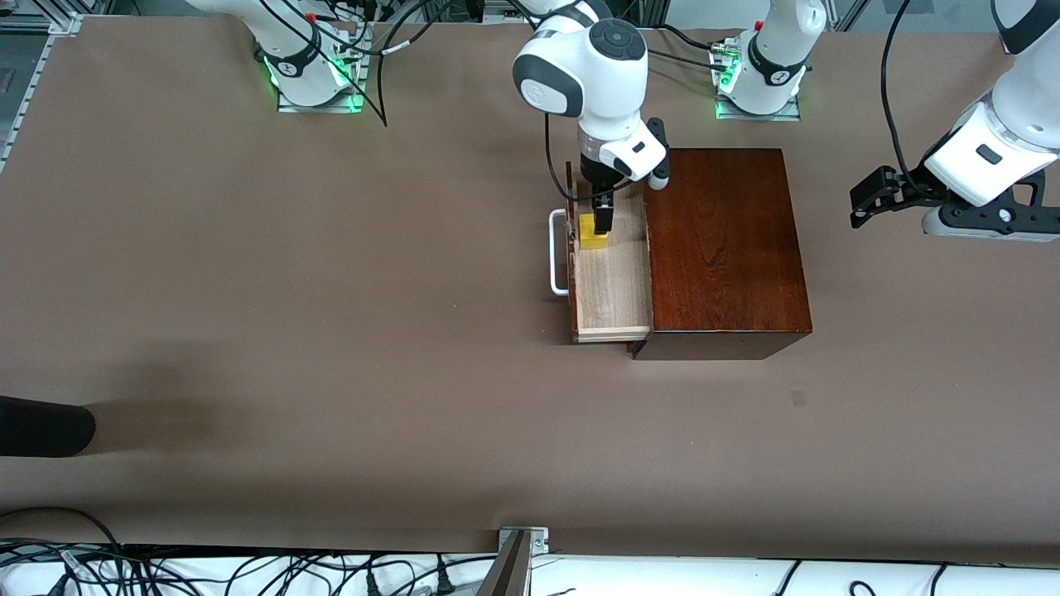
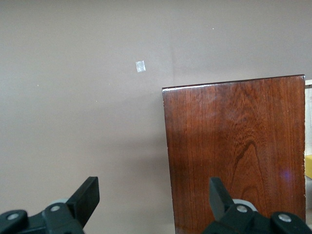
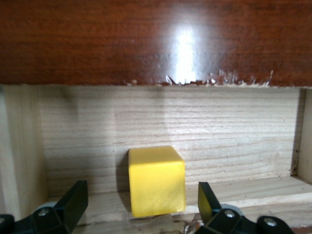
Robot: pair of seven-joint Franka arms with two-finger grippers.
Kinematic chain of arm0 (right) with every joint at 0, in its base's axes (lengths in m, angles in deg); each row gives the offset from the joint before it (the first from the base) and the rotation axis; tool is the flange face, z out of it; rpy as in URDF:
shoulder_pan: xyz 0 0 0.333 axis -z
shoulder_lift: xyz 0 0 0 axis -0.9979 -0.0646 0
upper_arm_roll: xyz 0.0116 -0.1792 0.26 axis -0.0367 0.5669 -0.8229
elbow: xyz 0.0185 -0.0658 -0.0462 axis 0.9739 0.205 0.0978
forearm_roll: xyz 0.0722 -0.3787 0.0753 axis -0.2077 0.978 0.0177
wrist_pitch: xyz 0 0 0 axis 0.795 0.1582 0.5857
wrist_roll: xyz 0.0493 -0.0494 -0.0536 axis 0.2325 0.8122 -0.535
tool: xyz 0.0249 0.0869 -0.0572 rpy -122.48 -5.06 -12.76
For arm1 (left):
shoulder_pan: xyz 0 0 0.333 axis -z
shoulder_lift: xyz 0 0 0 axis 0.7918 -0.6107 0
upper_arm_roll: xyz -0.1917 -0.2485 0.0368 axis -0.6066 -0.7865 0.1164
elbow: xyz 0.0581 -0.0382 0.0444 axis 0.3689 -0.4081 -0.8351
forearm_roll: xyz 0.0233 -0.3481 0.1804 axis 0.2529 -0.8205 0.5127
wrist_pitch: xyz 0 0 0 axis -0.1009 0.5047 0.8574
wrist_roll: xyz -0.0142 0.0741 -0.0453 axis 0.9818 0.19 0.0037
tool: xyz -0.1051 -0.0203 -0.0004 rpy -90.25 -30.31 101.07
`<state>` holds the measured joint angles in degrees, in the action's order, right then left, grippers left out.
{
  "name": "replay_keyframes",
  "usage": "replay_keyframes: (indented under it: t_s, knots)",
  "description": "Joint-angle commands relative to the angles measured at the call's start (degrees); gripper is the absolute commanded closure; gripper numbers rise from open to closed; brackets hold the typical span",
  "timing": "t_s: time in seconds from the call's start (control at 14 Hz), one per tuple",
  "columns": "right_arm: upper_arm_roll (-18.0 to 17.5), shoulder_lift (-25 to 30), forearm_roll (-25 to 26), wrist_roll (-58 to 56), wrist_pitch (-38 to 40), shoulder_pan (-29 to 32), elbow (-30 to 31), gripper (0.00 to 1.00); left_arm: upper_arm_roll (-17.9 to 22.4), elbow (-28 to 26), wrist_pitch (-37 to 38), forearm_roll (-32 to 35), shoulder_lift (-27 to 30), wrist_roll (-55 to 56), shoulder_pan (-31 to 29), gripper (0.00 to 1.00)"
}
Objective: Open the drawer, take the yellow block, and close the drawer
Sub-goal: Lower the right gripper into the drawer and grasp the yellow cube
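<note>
The drawer (image 1: 614,281) is pulled out of the dark mahogany box (image 1: 725,248), with its white handle (image 1: 559,252) toward the right arm's end. The yellow block (image 1: 591,233) sits on the drawer's pale floor near the end farther from the front camera. My right gripper (image 1: 602,217) is down in the drawer, open. In the right wrist view its fingers (image 3: 75,200) stand apart on either side of the block (image 3: 156,180), not touching it. My left gripper (image 1: 868,199) is open and empty, in the air past the box at the left arm's end, waiting. In the left wrist view it (image 2: 153,192) looks down on the box top (image 2: 234,156).
A small grey patch (image 1: 797,398) lies on the brown table nearer the front camera than the box. A dark object (image 1: 41,426) juts in at the table edge at the right arm's end. Cables and a metal bracket (image 1: 520,550) line the near edge.
</note>
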<state>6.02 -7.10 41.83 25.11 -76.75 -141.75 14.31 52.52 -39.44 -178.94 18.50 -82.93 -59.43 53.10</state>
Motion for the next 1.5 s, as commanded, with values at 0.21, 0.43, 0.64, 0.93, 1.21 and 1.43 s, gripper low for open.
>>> replay_keyframes:
  t_s: [0.21,0.43,0.64,0.93,1.21,1.43]
  knots:
    - [-0.5,-3.4,0.6,-1.0,-0.7,0.8,-1.3,0.00,0.3,-0.4,0.4,-0.4,0.6,-1.2,0.1,0.00]
    - [-0.5,-4.2,0.6,-0.9,-1.1,0.7,-1.5,0.01,0.2,-0.3,0.4,-0.4,0.6,-1.2,0.2,0.00]
    - [-0.5,-4.3,0.7,-0.5,-1.1,0.7,-1.5,0.45,0.2,-0.3,0.4,-0.4,0.6,-1.2,0.1,0.00]
    - [-0.5,-2.8,0.7,-0.8,2.7,1.1,-1.8,1.00,0.2,-0.3,0.4,-0.4,0.6,-1.2,0.2,0.00]
    - [-1.0,-2.4,0.3,-0.3,13.4,1.1,-9.7,1.00,0.2,-0.3,0.4,-0.4,0.6,-1.2,0.2,0.00]
    - [-0.1,2.0,-4.5,-0.3,17.8,3.0,-12.0,1.00,0.2,-0.3,0.4,-0.4,0.6,-1.2,0.2,0.00]
